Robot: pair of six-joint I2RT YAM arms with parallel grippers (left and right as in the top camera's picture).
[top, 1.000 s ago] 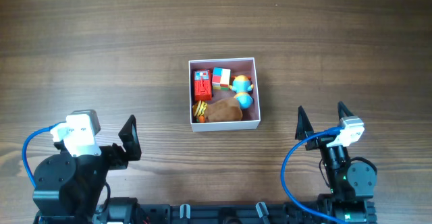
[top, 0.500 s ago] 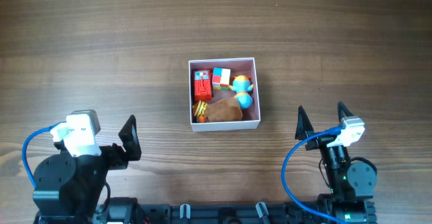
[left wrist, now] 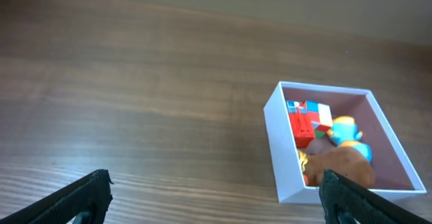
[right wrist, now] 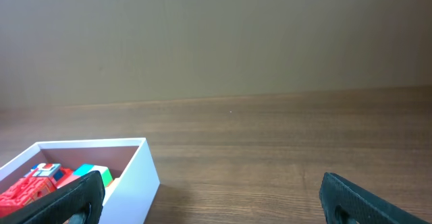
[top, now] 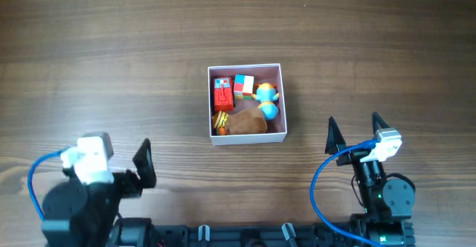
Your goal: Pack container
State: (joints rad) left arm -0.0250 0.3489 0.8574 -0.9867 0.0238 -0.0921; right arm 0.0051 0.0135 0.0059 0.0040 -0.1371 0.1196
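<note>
White-walled container (top: 247, 138) sits mid table (top: 111, 46), toys (top: 245, 109) inside. Left gripper (left wrist: 214, 180) has pulled back toward its base; right gripper (top: 353, 126) unmoved. Both claws spread, empty. Packing looks finished.

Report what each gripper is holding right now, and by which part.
Nothing is held. The left gripper and the right gripper are both open and empty, well apart from the container.
</note>
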